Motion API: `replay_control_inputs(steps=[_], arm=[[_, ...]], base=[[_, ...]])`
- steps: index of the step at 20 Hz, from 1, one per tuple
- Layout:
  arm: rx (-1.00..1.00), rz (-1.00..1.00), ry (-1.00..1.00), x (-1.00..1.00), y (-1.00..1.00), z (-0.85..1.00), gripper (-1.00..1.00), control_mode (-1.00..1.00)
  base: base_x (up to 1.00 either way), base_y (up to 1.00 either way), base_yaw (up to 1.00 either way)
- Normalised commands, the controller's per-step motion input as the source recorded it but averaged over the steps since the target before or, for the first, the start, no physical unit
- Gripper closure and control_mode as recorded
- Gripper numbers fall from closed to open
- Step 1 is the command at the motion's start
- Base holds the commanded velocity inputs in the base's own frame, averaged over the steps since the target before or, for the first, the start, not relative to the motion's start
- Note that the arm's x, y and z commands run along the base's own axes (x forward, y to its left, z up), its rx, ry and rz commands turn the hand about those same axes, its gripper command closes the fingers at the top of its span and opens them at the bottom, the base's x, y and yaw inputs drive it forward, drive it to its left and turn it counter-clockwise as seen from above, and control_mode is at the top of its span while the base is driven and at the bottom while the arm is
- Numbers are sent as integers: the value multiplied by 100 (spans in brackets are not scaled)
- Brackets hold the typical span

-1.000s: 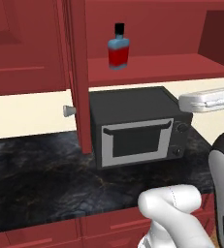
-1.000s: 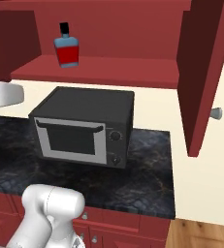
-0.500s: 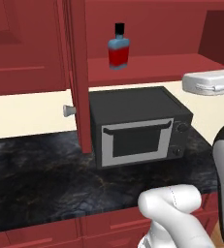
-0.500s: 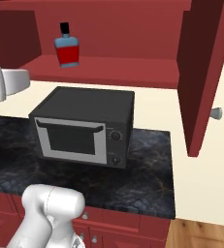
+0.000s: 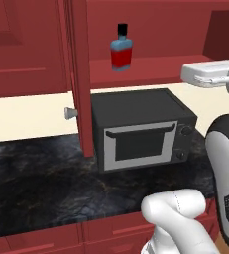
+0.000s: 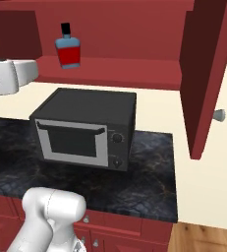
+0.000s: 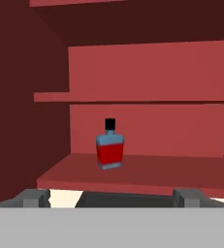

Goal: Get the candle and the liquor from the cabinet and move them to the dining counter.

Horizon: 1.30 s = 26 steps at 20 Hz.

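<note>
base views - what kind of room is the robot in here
Most likely a home kitchen, rendered rather than real. A black microwave sits on a dark marbled counter over red drawer fronts, and above it an open red wall cabinet holds a liquor bottle on its shelf.

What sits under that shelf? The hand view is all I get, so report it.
Observer: A black microwave stands on the counter, right below the shelf that holds the liquor.
Operator: Now tell me how the doors stand.
Observer: Both are swung wide open. The left door and the right door jut out over the counter, and the right one has a knob near its lower edge.
Operator: Give me what's below the counter.
Observer: Red drawer fronts run along under its front edge.
</note>
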Motion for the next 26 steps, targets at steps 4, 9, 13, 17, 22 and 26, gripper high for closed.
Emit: replay_control_inputs(steps=[4, 9, 13, 17, 22, 26], arm=[[0, 0, -3, 52, 2, 0, -100, -100], [0, 0, -2, 38, 0, 0, -100, -100], [0, 0, 0, 21, 0, 2, -100, -100], [0, 0, 0, 27, 0, 0, -100, -100], [0, 0, 0, 31, 2, 8, -100, -100], [0, 0, 0, 29, 4, 3, -100, -100]], base=[[0, 0, 0], [0, 0, 0], [0, 0, 0], [0, 0, 0], [0, 0, 0], [0, 0, 0]])
